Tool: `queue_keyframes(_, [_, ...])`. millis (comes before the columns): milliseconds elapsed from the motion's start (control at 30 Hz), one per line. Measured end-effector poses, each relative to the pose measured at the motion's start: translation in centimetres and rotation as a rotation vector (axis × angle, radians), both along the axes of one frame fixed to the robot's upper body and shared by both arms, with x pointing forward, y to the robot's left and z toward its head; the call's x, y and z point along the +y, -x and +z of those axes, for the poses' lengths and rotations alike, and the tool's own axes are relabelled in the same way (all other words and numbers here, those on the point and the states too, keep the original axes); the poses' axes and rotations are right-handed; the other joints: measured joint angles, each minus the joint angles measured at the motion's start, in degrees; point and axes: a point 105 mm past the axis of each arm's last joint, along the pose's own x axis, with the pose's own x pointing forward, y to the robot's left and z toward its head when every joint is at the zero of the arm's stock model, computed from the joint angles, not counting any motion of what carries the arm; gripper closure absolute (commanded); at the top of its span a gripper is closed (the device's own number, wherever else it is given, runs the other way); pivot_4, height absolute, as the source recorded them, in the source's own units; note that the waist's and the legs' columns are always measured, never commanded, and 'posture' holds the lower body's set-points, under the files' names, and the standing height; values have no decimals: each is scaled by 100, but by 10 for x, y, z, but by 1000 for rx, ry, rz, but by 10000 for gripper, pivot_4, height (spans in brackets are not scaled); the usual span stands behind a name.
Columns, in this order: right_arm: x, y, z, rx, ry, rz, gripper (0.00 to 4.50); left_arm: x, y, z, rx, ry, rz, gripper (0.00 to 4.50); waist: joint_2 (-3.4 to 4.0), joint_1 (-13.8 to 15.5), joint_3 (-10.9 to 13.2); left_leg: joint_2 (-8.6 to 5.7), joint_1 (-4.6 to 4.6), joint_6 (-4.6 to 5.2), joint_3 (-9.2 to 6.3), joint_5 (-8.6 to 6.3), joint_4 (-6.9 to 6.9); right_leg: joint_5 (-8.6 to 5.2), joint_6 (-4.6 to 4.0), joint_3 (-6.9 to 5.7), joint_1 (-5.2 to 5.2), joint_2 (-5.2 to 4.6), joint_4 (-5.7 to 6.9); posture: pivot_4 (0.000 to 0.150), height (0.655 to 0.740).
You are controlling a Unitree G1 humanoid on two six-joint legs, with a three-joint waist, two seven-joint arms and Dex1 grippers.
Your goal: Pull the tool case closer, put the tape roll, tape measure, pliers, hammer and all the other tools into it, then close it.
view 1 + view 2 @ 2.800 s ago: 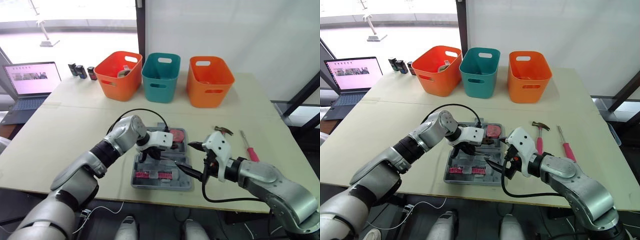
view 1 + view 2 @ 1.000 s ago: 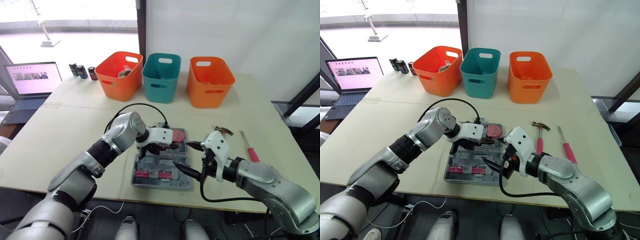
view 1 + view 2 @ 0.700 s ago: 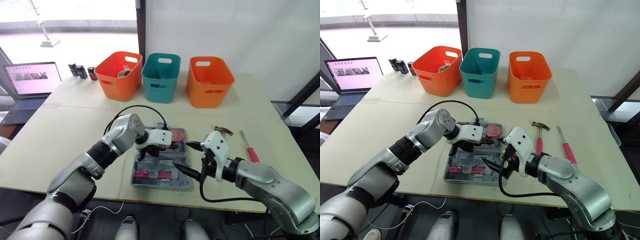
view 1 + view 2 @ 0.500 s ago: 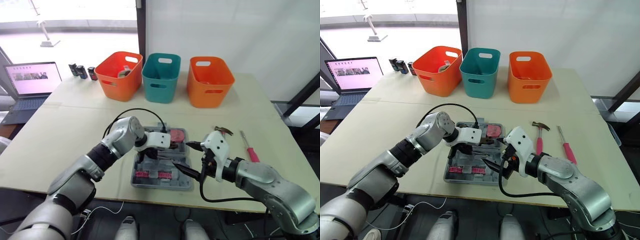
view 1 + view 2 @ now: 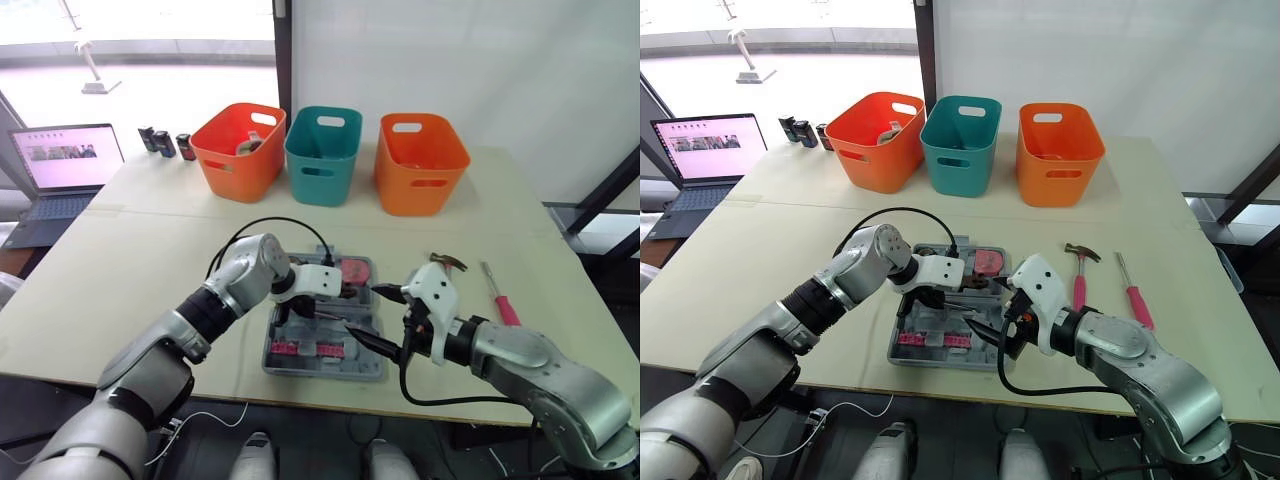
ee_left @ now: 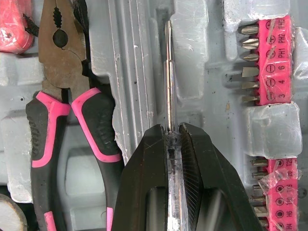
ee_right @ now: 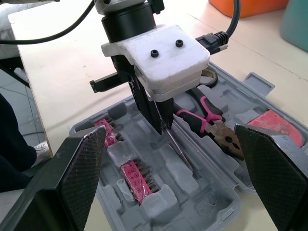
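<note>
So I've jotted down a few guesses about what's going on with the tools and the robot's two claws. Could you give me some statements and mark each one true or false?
1. The left gripper is shut on a thin metal screwdriver with a clear handle, over the open grey plastic tool case. True.
2. The pink-and-black-handled pliers lie outside the case. False: they lie in a slot inside it.
3. The pink-handled hammer is packed in the case. False: it lies on the pale wooden table, to the case's right.
4. The right gripper is open and holds nothing. True.
</note>
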Motion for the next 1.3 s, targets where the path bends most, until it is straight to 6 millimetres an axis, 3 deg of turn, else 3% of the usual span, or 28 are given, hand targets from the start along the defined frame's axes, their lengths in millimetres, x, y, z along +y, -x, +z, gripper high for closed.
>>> queue_keyframes(100, [0, 0, 0, 2, 0, 0, 0, -1, 1, 0, -3, 1, -17, 31596, 0, 2, 0, 0, 0, 0, 0, 0, 0, 0, 0, 0, 1, 0, 0, 1500, 7400])
queue_keyframes(300, [0, 1, -1, 4, 0, 2, 0, -5, -2, 3, -47, 12, -38, 1359, 0, 3, 0, 0, 1, 0, 0, 0, 8, 0, 0, 0, 5, 0, 2, 1500, 7400])
queue_keyframes(467, [1, 1, -1, 5, 0, 4, 0, -8, 0, 10, -64, 31, -56, 615, 0, 2, 0, 0, 0, 0, 0, 0, 8, 0, 0, 0, 5, 0, 3, 1500, 7400])
queue_keyframes(633, [1, 1, -2, 8, 0, 4, 0, -7, -1, 32, -124, 86, -59, 615, 0, -7, 0, 0, 1, 0, 0, 0, 8, 0, 0, 0, 4, 0, 3, 1500, 7400])
queue_keyframes(800, [1, 2, -3, 14, -1, 1, 0, 12, 5, 49, -13, 223, 67, 615, 2, -24, -1, 0, 3, 0, 0, 0, 8, -1, 1, 0, 5, 0, 6, 1500, 7400])
queue_keyframes(900, [2, 4, -2, 6, -5, 2, 0, 33, 8, 41, 81, 274, 171, 8491, 2, -34, -1, 1, 4, 0, -1, 0, 8, -1, 1, 0, 4, 0, 9, 1500, 7400])
queue_keyframes(1000, [2, 5, -3, 11, -5, 1, 0, 47, 11, 31, 128, 340, 234, 23278, 2, -18, -1, 0, 3, 0, -1, 0, 9, -1, 1, -1, 6, 0, 9, 1500, 7400])
queue_keyframes(1133, [2, 5, -3, 11, -6, 2, 0, 47, 10, 25, 112, 399, 249, 43437, 2, 24, -1, 0, 0, 1, -1, -1, 23, -1, 1, -1, 14, 0, 7, 1500, 7400])
queue_keyframes(1300, [1, 5, -3, 10, -2, 2, 0, 41, 11, 11, 90, 471, 245, 44805, 3, -12, -2, 1, 2, 5, -1, -3, 24, -1, 1, -2, 12, 0, 10, 1500, 7400])
